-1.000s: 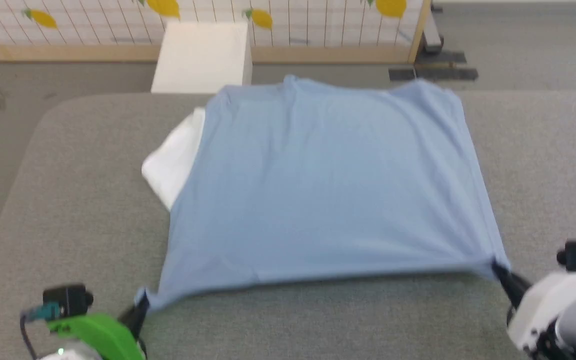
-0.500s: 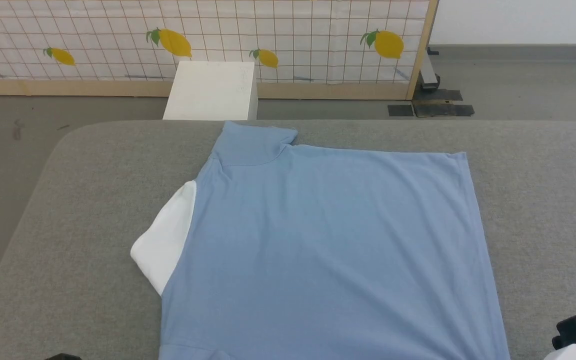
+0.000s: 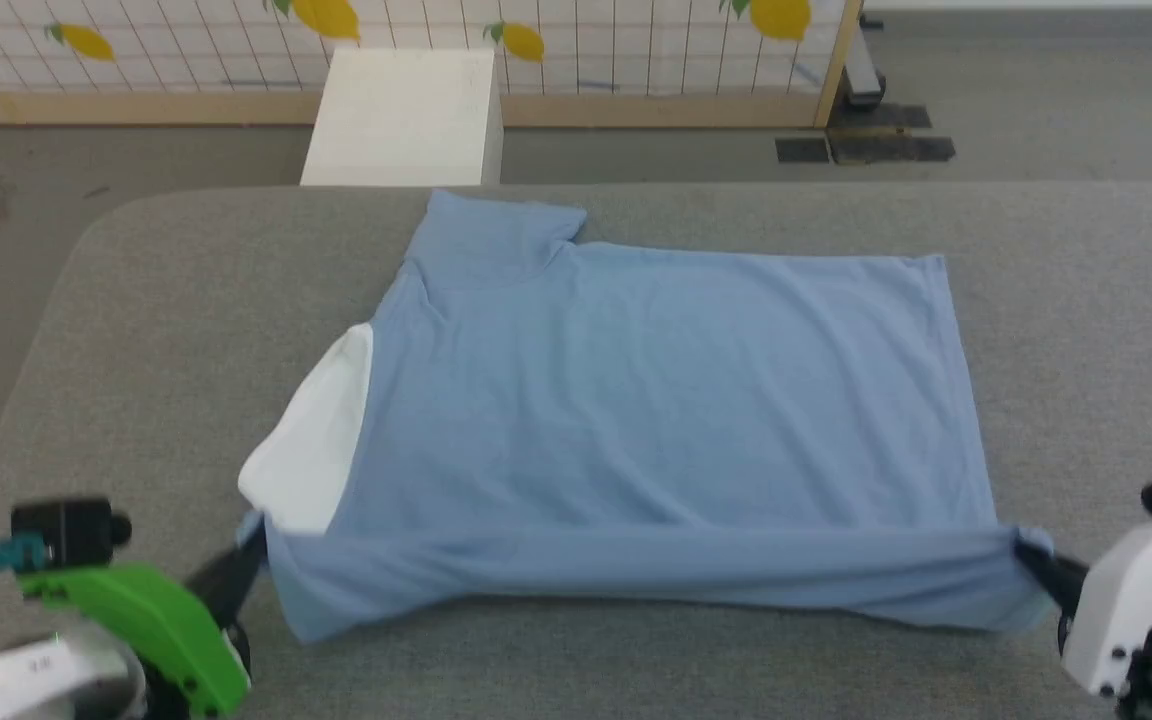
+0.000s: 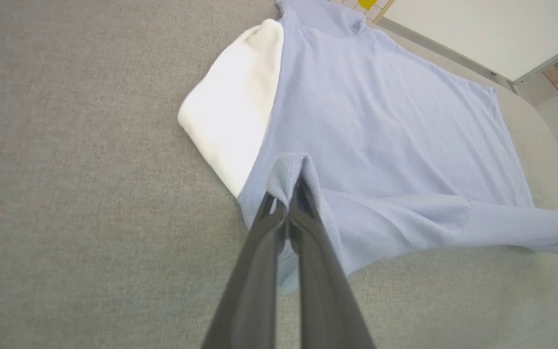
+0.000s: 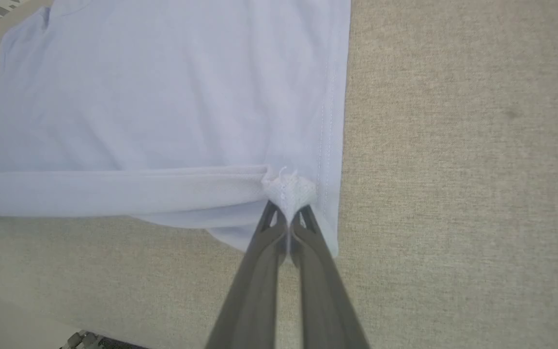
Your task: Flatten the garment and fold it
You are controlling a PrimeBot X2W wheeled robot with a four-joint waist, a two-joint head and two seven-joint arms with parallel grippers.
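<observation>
- At 8 o'clock in the head view, the left gripper (image 3: pixel 254 545) is pinching a near corner of the garment (image 3: pixel 656 400), its long dark fingers (image 4: pixel 257 281) pressing together on bunched, ribbed cotton.
- At 4 o'clock, the right gripper (image 3: pixel 1026 552) is clamping the opposite near corner into a small crumpled tuft.
- Between them, the light blue edge is stretching as a taut, rolled band.
- The rest is lying smooth and roughly rectangular on the grey, felt-like table (image 3: pixel 136 330), with a soft white panel (image 3: pixel 311 450) poking out at 9 o'clock.
- A plain white box (image 3: pixel 401 115) is standing at 11 o'clock, beyond the table.
</observation>
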